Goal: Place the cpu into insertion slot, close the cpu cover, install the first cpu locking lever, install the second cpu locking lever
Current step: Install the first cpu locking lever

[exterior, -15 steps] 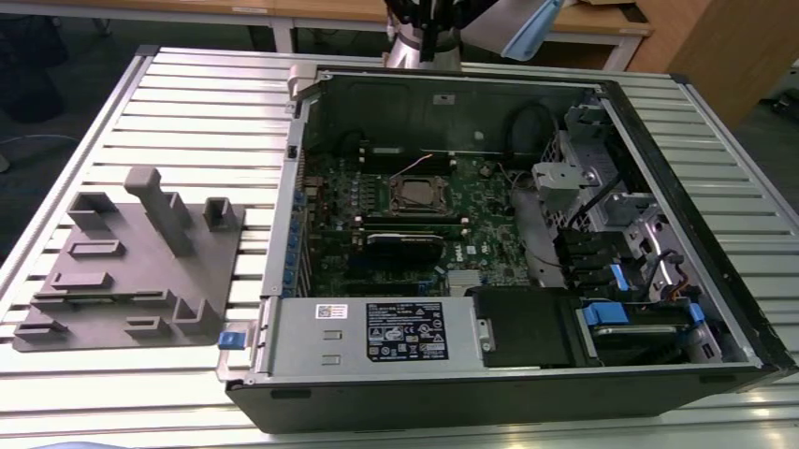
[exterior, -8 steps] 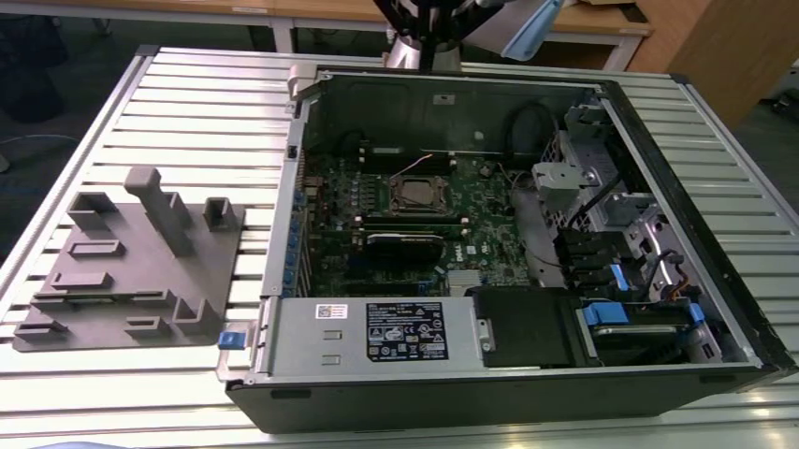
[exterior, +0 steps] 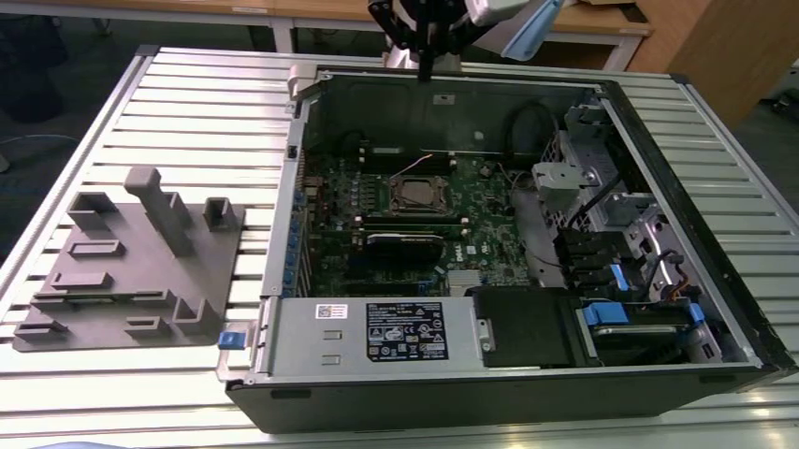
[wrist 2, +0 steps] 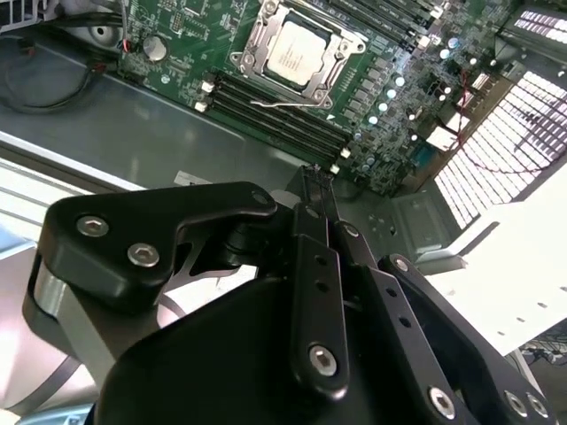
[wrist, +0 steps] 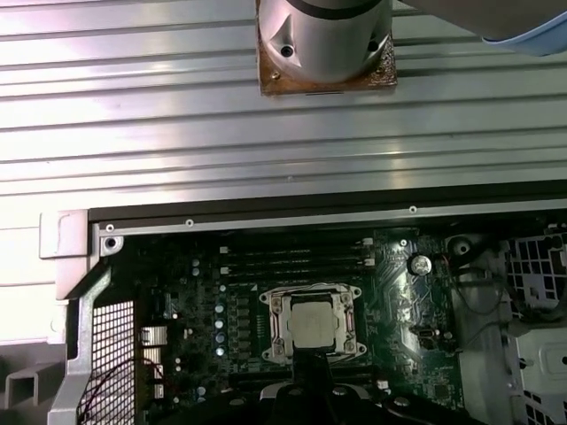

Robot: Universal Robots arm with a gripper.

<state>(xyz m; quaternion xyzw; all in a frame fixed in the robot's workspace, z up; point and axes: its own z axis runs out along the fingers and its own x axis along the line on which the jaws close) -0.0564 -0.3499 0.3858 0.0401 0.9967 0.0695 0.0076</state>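
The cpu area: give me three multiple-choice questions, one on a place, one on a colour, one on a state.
1. Where is the cpu? A in the insertion slot; B on the floor; C in a drawer.
2. What colour is the motherboard? A red; B green; C white.
3. What does the gripper hold? A a screwdriver; B a fan; C nothing.
Answers: 1 A, its silver top sits framed in the socket; 2 B, the board around it is green; 3 C, its tip is bare.
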